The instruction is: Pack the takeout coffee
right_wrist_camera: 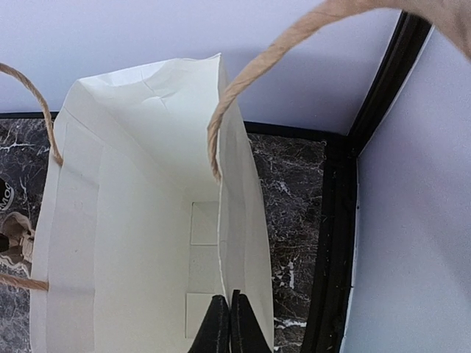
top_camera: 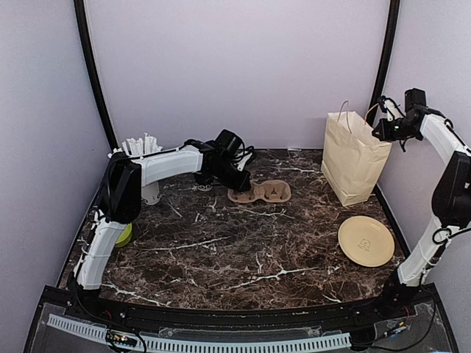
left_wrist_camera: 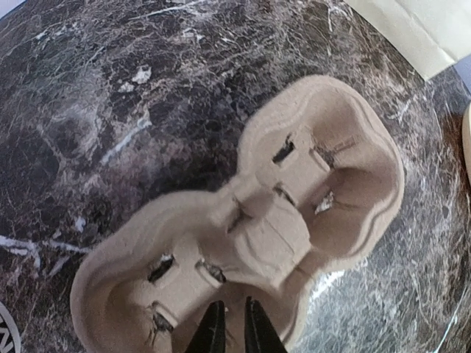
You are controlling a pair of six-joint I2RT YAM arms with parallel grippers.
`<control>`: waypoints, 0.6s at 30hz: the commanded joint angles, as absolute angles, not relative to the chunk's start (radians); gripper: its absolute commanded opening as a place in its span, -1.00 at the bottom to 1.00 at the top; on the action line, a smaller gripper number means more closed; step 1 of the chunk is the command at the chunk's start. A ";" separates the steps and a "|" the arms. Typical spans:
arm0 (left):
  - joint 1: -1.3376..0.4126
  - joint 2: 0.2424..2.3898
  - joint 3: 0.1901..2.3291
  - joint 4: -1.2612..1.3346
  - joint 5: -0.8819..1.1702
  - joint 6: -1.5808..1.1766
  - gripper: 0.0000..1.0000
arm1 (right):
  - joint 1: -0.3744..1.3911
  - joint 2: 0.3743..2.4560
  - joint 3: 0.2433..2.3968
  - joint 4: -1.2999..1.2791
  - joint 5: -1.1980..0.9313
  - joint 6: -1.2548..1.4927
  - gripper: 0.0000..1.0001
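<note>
A brown pulp cup carrier (top_camera: 259,193) with two wells lies at the back middle of the marble table. My left gripper (top_camera: 239,182) reaches over its left end. In the left wrist view the black fingers (left_wrist_camera: 234,301) are nearly together, over the inside of the near well of the carrier (left_wrist_camera: 294,198). My right gripper (top_camera: 379,132) is up at the top right edge of the cream paper bag (top_camera: 353,158). It is shut on the bag's right wall (right_wrist_camera: 243,243), and the bag stands open. The takeout coffee is mostly hidden behind my left arm; only a dark round sliver with white lettering (left_wrist_camera: 4,331) shows.
A pale cup of white straws (top_camera: 143,147) stands at the back left behind my left arm. A lime-green bowl (top_camera: 125,235) sits by the left arm's base. A yellow plate (top_camera: 366,240) lies in front of the bag on the right.
</note>
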State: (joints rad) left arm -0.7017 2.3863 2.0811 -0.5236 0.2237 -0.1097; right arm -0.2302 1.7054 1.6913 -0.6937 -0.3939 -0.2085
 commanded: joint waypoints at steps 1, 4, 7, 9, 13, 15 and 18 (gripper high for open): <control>-0.706 2.460 2.229 -0.605 0.208 -0.113 -0.78 | -0.234 1.665 1.654 -0.664 -0.410 -0.216 -1.00; -0.707 2.485 2.263 -0.668 0.214 -0.087 -0.81 | -0.234 1.651 1.636 -0.660 -0.411 -0.220 -1.00; -0.708 2.476 2.257 -0.720 0.227 -0.078 -0.81 | -0.235 1.633 1.622 -0.656 -0.417 -0.226 -1.00; -0.710 2.463 2.234 -0.750 0.226 -0.075 -0.81 | -0.234 1.627 1.619 -0.656 -0.420 -0.229 -1.00; -0.723 2.428 2.187 -0.809 0.212 -0.056 -0.82 | -0.235 1.614 1.609 -0.660 -0.424 -0.234 -1.00; -0.730 2.405 2.156 -0.833 0.210 -0.046 -0.82 | -0.235 1.605 1.598 -0.658 -0.426 -0.234 -1.00; -0.732 2.368 2.086 -0.848 0.201 -0.046 -0.82 | -0.234 1.594 1.581 -0.651 -0.430 -0.233 -1.00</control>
